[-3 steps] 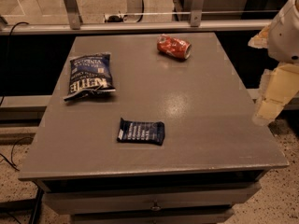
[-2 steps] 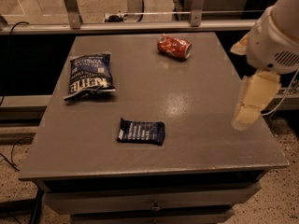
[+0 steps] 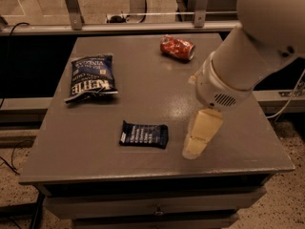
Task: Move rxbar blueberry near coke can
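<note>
Near the front edge of the grey table point(image 3: 76, 151), the rxbar blueberry point(image 3: 143, 134) lies flat and untouched. The gripper point(image 3: 194, 147) now hangs just right of it, having swung in from the table's right side; it is fully open. A blue Kettle chip bag point(image 3: 90, 78) sits farther back on the left. The coke can point(image 3: 177, 47) lies farthest away. The grasp looks likely to come next.

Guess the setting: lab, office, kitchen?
Likely a robot test lab: a plain grey table with three scattered props (chip bag, rxbar, coke can), a metal rail behind, and a speckled hard floor. The gripper hangs over the table's front right, beside the rxbar.
</note>
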You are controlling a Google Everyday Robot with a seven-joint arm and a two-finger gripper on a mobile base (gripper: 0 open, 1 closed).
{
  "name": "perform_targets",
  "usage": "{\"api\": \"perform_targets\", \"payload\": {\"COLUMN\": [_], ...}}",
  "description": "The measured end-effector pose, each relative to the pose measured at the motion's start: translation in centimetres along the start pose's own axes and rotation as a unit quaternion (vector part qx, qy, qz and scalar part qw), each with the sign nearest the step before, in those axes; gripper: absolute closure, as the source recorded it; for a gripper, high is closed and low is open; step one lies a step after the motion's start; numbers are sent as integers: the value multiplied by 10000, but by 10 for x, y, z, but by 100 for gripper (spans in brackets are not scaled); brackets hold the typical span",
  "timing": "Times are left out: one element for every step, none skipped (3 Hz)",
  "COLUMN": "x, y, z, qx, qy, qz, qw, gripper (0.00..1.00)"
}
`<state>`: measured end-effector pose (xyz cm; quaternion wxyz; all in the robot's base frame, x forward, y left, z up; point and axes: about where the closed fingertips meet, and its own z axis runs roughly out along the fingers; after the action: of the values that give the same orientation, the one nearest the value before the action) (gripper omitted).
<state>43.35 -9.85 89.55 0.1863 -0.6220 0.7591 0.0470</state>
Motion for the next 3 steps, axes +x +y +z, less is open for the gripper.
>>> {"api": "perform_targets", "payload": {"x": [-33, -60, -78], "y": [21, 29, 27], "z": [42, 74, 94], "qx": [-221, -347, -405], "qy": [-295, -511, -632], "qz": [-55, -83, -46], "qw": [9993, 9981, 9972], "gripper": [0, 0, 16]}}
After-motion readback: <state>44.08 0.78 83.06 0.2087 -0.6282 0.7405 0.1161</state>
